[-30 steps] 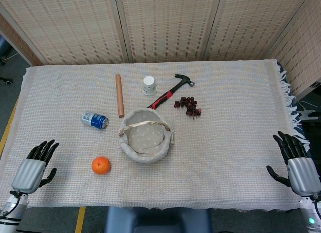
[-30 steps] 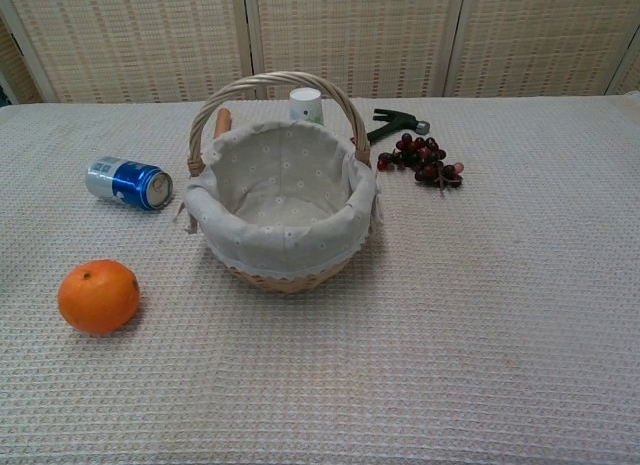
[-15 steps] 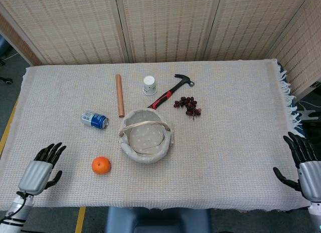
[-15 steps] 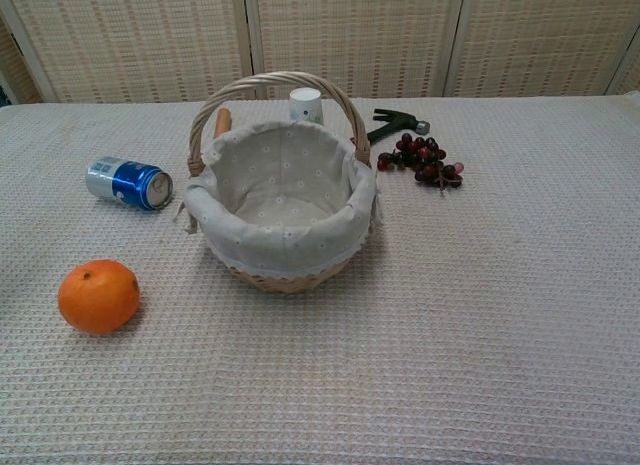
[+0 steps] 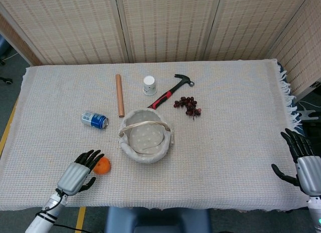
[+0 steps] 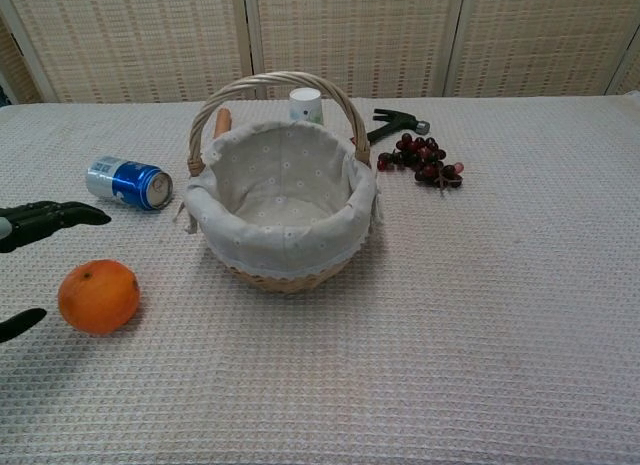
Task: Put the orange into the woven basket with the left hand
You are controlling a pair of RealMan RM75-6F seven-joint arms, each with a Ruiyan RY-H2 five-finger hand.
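Observation:
The orange (image 5: 103,166) (image 6: 97,296) lies on the tablecloth, left of the woven basket (image 5: 145,141) (image 6: 281,197), which has a pale cloth lining and an arched handle. My left hand (image 5: 79,174) (image 6: 35,225) is right beside the orange on its left, fingers spread above and around it, holding nothing. Whether the fingers touch the fruit I cannot tell. My right hand (image 5: 304,160) hangs open at the table's right edge, far from everything.
A blue can (image 5: 95,120) lies behind the orange. A wooden rolling pin (image 5: 120,95), a white paper cup (image 5: 149,84), a red-handled hammer (image 5: 170,90) and dark grapes (image 5: 188,105) lie beyond the basket. The tablecloth's fringe (image 5: 290,100) marks the right edge.
My left hand has moved right from the table's left edge up to the orange. The right hand has drifted slightly. Orange and basket have not moved.

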